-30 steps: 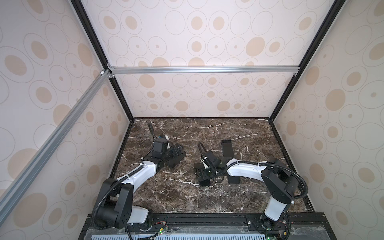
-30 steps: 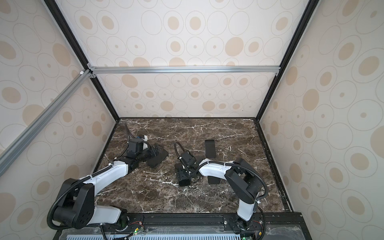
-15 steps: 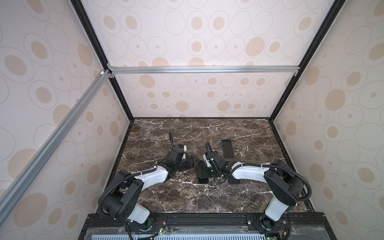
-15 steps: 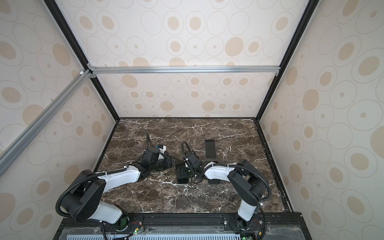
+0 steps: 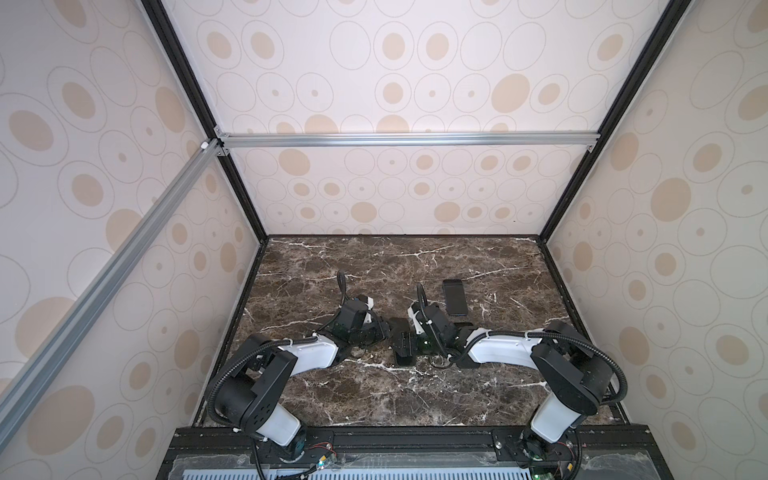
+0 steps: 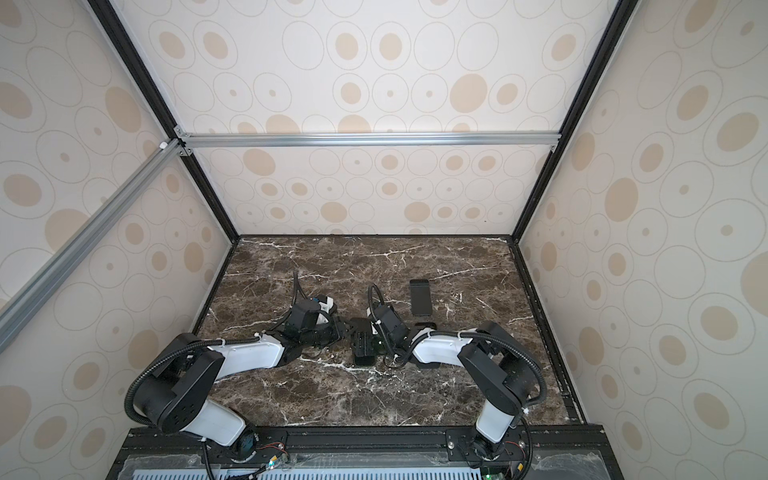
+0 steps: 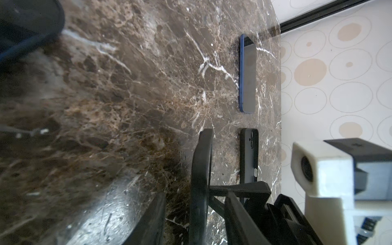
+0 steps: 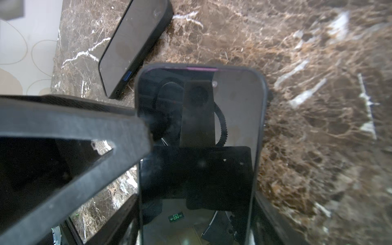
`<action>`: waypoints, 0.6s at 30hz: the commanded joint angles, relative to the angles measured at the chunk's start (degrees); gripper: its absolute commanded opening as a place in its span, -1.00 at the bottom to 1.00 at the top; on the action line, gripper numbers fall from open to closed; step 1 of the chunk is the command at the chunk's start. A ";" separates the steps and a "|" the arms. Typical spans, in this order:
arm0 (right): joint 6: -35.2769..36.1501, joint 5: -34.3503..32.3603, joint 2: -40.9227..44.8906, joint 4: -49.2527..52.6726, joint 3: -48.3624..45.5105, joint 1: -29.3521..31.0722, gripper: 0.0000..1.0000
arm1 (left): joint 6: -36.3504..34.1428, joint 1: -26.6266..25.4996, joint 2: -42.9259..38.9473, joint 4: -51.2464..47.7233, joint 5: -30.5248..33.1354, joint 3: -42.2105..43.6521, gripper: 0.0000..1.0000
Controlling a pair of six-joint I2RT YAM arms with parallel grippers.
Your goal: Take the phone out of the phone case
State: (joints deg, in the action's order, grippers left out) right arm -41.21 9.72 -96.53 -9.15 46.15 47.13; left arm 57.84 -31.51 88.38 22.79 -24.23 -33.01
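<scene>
Right end effector (image 5: pixel 405 347) clamps the phone (image 8: pixel 197 118), in its case (image 8: pixel 262 118), near the middle of the surface (image 5: pixel 374 270); left end effector (image 5: pixel 380 330), part open and apparently empty, could twist it loose by closing off-centre.

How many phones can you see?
3: one cased phone gripped in the right pincer, another cased one on the table by the left pincer, one blue-edged phone flat on the table farther back. The black case nearby might hide another.
</scene>
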 commanded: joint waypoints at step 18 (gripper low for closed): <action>0.78 1.01 6.05 -8.48 -2.50 -0.49 0.69 | -1.26 -0.39 -0.27 1.87 0.19 -1.81 -1.00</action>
State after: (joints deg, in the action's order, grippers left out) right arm -41.19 10.66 -94.37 -13.32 43.59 46.85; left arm 58.37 -31.66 89.65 26.46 -25.98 -32.75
